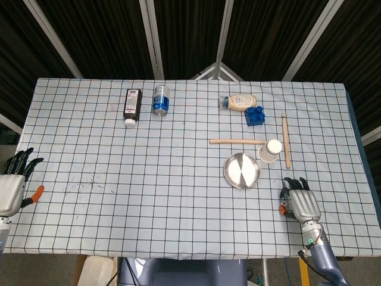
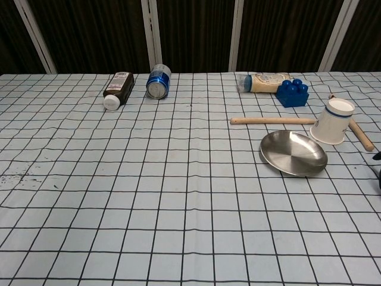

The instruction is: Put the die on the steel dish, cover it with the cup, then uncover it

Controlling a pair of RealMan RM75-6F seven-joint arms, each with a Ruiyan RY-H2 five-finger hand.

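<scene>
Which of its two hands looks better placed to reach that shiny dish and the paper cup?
The right hand: it sits at the near edge just beside the steel dish and the cup, while the left hand is across the table at the far left edge.

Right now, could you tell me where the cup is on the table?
The cup stands upside down on the right side of the table, just right of and behind the steel dish, in the corner between the two wooden sticks.

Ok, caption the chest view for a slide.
Empty round steel dish beside an upside-down white paper cup on the checked tablecloth.
</scene>
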